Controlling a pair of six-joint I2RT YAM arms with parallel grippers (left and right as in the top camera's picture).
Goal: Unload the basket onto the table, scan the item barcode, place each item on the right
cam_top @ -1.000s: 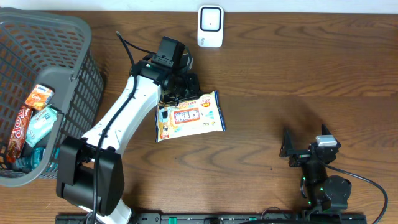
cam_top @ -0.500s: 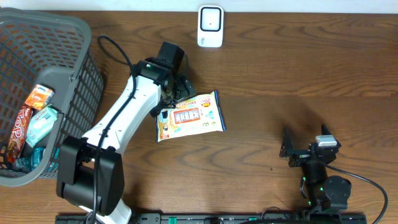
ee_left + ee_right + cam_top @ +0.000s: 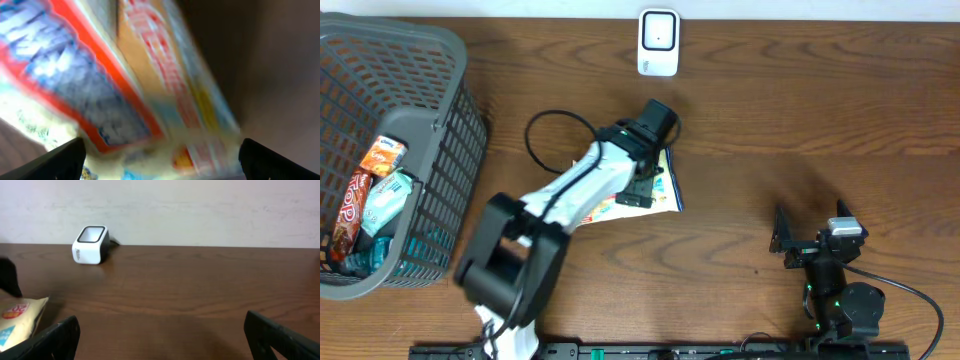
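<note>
**Left arm comes down over the packet, scan not yet begun**

Since a second ago, the left arm has come down and turned over the snack packet, and the left end effector (image 3: 642, 188) has gone from half closed to spread wide. The snack packet (image 3: 671, 185) itself seems to lie where it lay then, flat on the desk (image 3: 770, 120), a little left of centre. It is well apart from the white scanner (image 3: 659, 42) at the far edge.

In the left wrist view the packet (image 3: 125, 85) fills the frame as a blur of red, blue and yellow print. The left end effector (image 3: 162, 160) is open, its two fingertips showing at the lower corners with the packet between them.

The right end effector (image 3: 785, 243) sits parked near the front edge, also spread and empty. Its camera looks across the bare wood to the scanner (image 3: 91, 244), with a corner of the packet (image 3: 17, 320) at the left.

As a judgement, the task is at an early stage. The item is out of the basket (image 3: 400, 32), where other snacks remain, but it is not gripped, lifted or facing the scanner. Grasping it, carrying it over and turning its barcode toward the scanner window all remain. No barcode can be made out in these views.
</note>
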